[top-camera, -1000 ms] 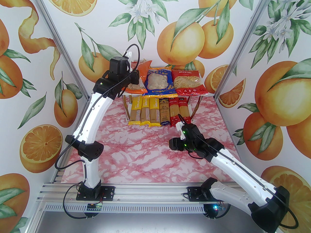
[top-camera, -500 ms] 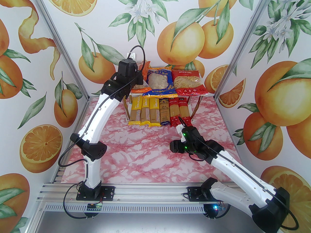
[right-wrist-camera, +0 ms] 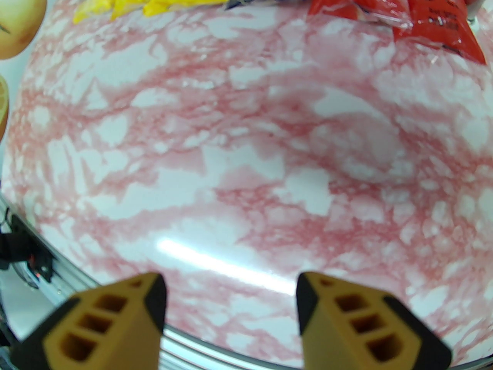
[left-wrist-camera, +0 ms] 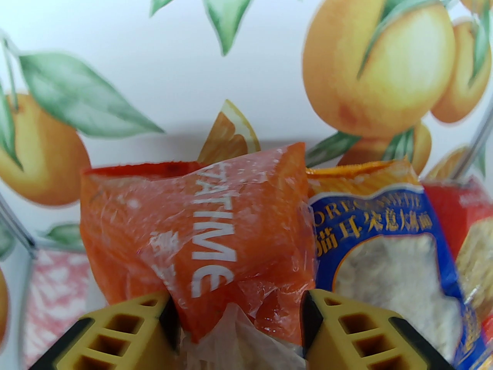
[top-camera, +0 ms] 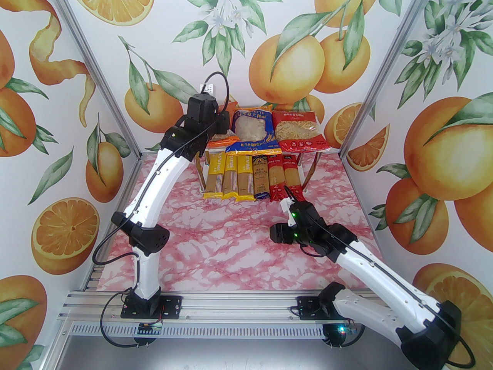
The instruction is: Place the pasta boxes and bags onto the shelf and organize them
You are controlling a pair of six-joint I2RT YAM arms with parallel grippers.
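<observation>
- Top view — the shelf (top-camera: pixel 311 170) stands at the far edge of the pink marbled table (top-camera: pixel 231 245); its upper board carries 3 wide bags side by side: the orange bag (top-camera: pixel 216 143) on the left, largely hidden behind the left arm (top-camera: pixel 154 191); the blue bag (top-camera: pixel 252 131) with a clear window in the middle; the red bag (top-camera: pixel 298 131) on the right; on the lower tier lie 6 long narrow packs in a row: 3 yellow packs (top-camera: pixel 231 175), 1 dark blue pack (top-camera: pixel 261 177), 2 red packs (top-camera: pixel 283 177); the right arm (top-camera: pixel 366 264) reaches low over the table, its wrist near the red packs.
- Left wrist view — the left gripper (left-wrist-camera: pixel 240 322) has its yellow fingers spread apart, with the crumpled far end of the orange bag in the gap; the bag is glossy orange film with white lettering and a clear patch below; the blue bag touches its right side.
- Right wrist view — the right gripper (right-wrist-camera: pixel 231 314) is spread with nothing between its fingers, above bare table; the pack ends line the top edge.
</observation>
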